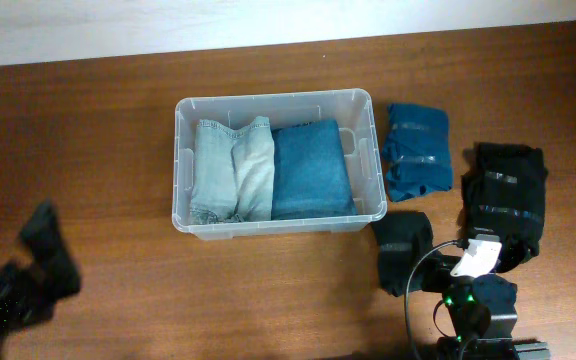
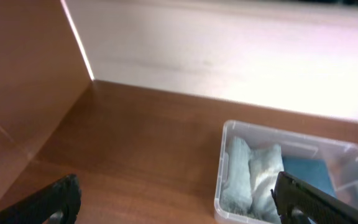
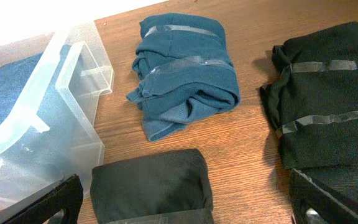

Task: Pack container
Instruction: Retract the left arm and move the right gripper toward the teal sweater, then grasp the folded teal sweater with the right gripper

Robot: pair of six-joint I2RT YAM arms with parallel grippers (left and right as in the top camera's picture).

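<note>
The container [image 1: 268, 97] stands near the middle of the counter [image 1: 98, 130], with its long side across my overhead view. It is a clear plastic bin, rectangular with rounded corners and a thick rim, and it has no lid on. Through the wall I see the clothes inside. They are three folded pieces side by side and they fill the floor of the bin: pale jeans [image 1: 211, 170] at the left end, a second pale piece [image 1: 256, 165] touching them, and a darker blue piece [image 1: 311, 168] at the right end.

Just beside the right end of the container lies a blue folded garment [image 3: 185, 68] bound with strips of clear tape. Further right is a black garment [image 3: 328, 106], taped the same way. In front of the blue one lies a black roll [image 3: 151, 186].

The right gripper [image 3: 185, 186] is over this black roll, with its jaws wide and nothing clamped. The left gripper [image 2: 176, 186] is well apart from the container, over bare counter at the left, also wide and holding nothing.
</note>
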